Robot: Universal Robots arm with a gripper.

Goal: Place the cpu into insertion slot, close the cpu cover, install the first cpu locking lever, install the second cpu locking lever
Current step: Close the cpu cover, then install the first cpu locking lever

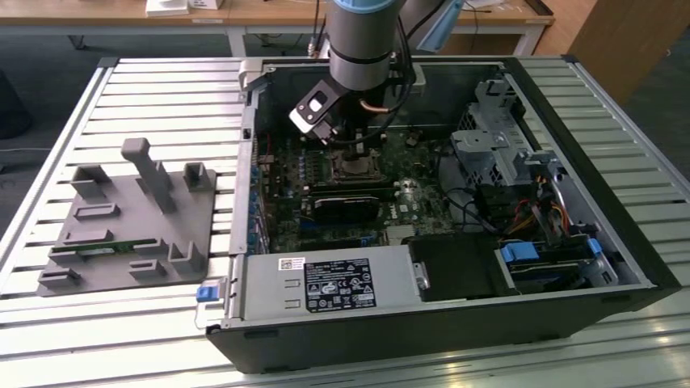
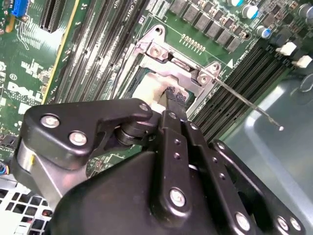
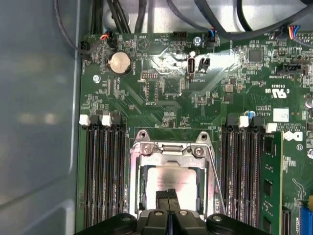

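The cpu [image 3: 170,182] lies in the insertion slot [image 1: 354,167], its pale face [image 2: 146,91] showing through the window of the cpu cover [image 3: 168,152]. The silver cover frame [image 2: 182,69] lies flat over the socket. My gripper [image 3: 168,197] hangs just above the cpu's face, black fingers pressed together and holding nothing [image 2: 172,104]. A thin wire locking lever [image 2: 249,106] juts out from one corner of the socket and runs along one side of the socket [image 3: 215,178]. In the exterior view the gripper [image 1: 342,144] sits over the motherboard inside the open computer case.
Long black memory slots [image 3: 102,171] flank the socket on both sides. A black graphics card [image 1: 347,206] lies nearer than the socket, with a power supply [image 1: 323,283] in front. A drive cage and cables [image 1: 506,149] are on the exterior view's right. A grey fixture [image 1: 129,218] stands outside the case.
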